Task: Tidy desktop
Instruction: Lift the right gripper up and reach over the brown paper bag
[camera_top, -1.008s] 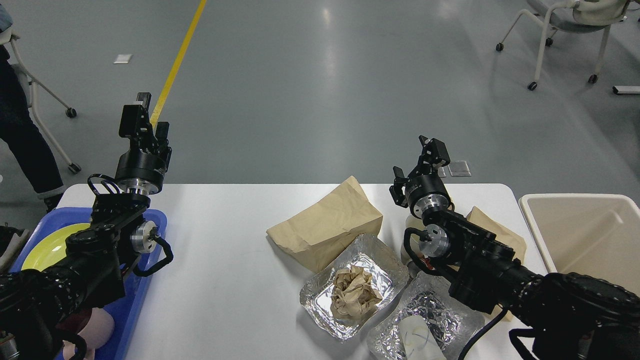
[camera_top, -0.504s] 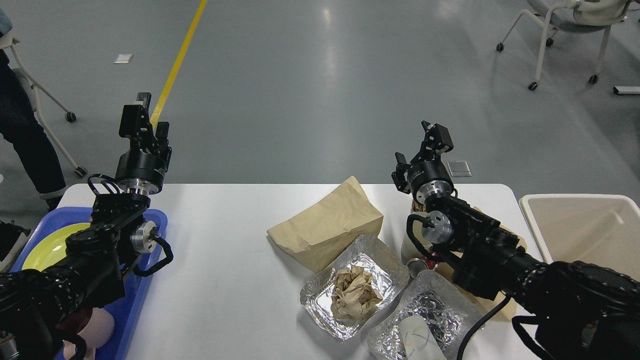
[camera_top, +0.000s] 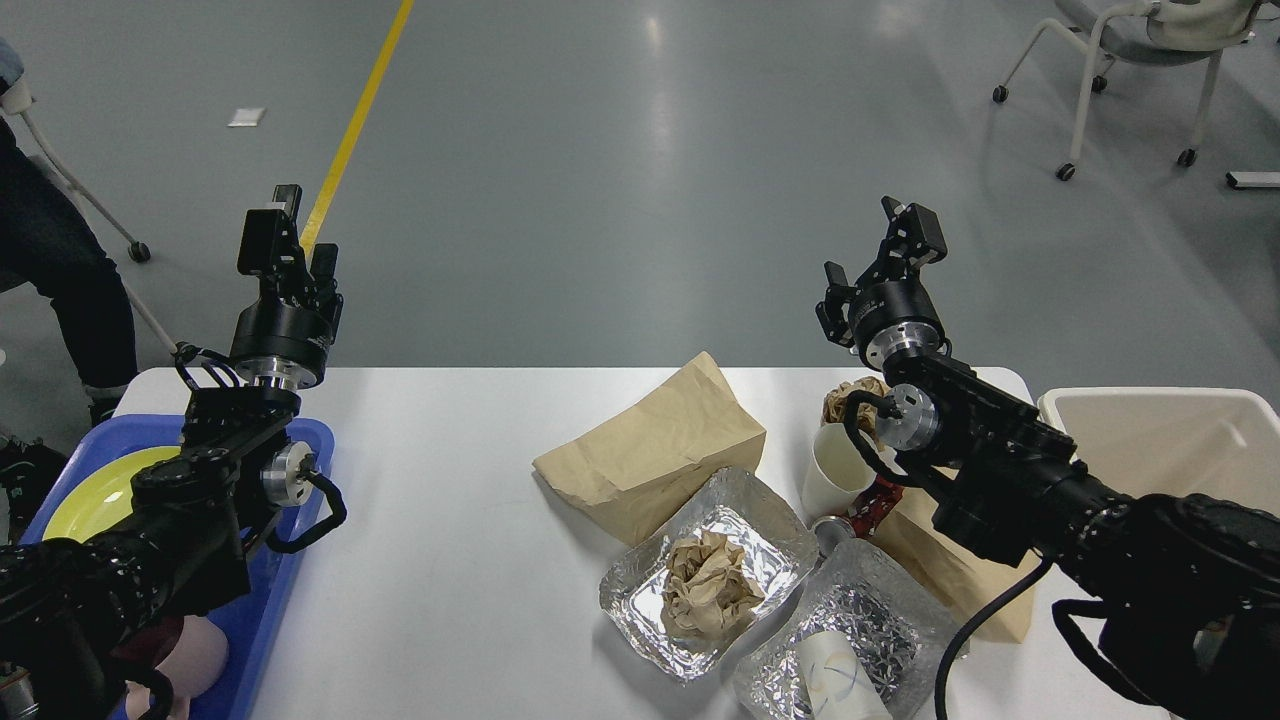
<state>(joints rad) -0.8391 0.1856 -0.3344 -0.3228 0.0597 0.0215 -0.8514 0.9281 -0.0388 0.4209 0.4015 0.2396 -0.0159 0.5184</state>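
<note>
White desktop (camera_top: 450, 560): fills the lower part of the view, far from tidy
Left to clear: paper bag (camera_top: 655, 455), foil tray (camera_top: 640, 595) holding a paper wad (camera_top: 710, 590), second foil tray (camera_top: 880, 630), paper cup (camera_top: 832, 472), red can (camera_top: 868, 505)
Already stowed: yellow plate (camera_top: 95, 495) in blue tray (camera_top: 315, 440)
Beige bin (camera_top: 1150, 400): looks empty
Left claw (camera_top: 290, 235): raised, open, empty
Right claw (camera_top: 880, 260): raised, spread, empty

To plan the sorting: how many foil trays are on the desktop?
2. One foil tray holds crumpled brown paper; the other, nearer the right arm, holds a white cup. None seems hidden.
</note>
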